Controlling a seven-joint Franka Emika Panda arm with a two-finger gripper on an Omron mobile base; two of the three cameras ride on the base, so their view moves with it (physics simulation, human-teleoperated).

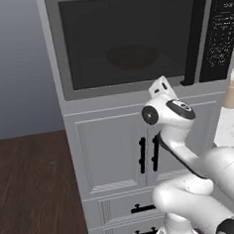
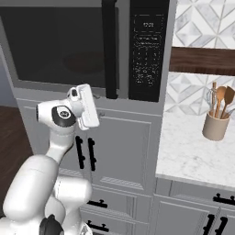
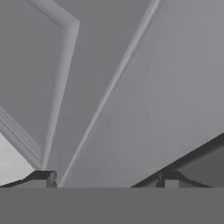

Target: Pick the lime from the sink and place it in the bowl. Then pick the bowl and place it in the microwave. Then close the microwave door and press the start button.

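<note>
The microwave door (image 1: 128, 38) lies shut against the grey microwave, its long black handle (image 2: 109, 50) just left of the black control panel (image 2: 148, 50). Through the dark glass the reddish-brown bowl (image 1: 131, 57) shows dimly inside; I cannot make out the lime in it. The sink is out of view. My gripper (image 3: 107, 180) is open, its fingertips (image 3: 43, 177) wide apart with nothing between them. It faces the grey panel just under the door's lower edge. The white hand (image 2: 87, 108) sits below the bottom of the handle.
Grey cabinet doors with black handles (image 1: 149, 153) and drawers stand below the microwave. To the right, a marble counter (image 2: 193, 156) carries a beige holder with wooden utensils (image 2: 215, 124). Dark wooden floor (image 1: 30, 195) lies to the left.
</note>
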